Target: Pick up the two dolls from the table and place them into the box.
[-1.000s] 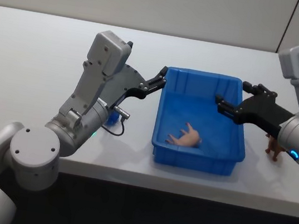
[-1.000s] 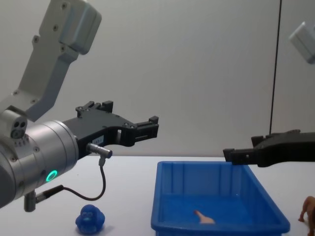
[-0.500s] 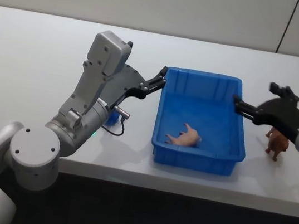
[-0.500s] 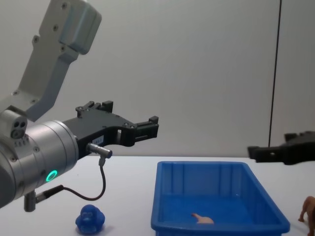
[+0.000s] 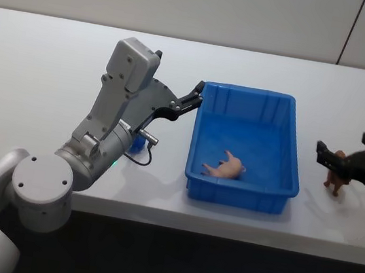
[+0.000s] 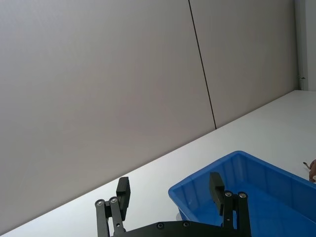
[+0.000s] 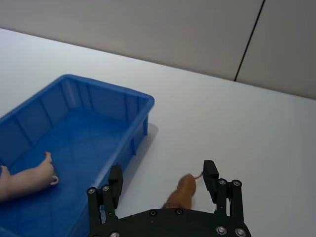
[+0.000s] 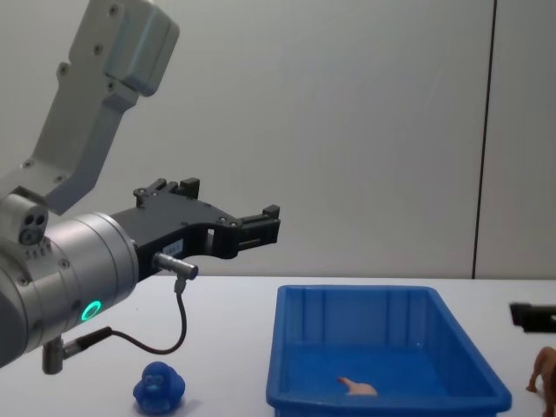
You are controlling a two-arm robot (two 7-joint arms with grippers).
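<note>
Item 1. Right gripper: at the right of the table, above the brown four-legged animal. Jaws spread wide, nothing held. In the right wrist view the gripper has the animal lying in line between its two fingers, lower down.

Item 2. Brown four-legged animal: standing on the table just right of the blue box, apart from its wall.

Item 3. Blue box: open-topped, mid-table. Contents: one pink-beige figure lying on its side on the floor, toward the near end.

Item 4. Left gripper: raised by the box's far left corner, jaws open, empty; judged idle.

Item 5. Round blue creature: on the table left of the box, under the left arm.

Handling note, step judged in hand: pick-up of the animal by the right gripper. Descend straight, keeping the torso centred between the fingers. Close across the body, not the thin legs or tail, since the toy looks light and likely to tip. Lift above the thick rim before carrying left, and release over bare floor beside the pink figure.
</note>
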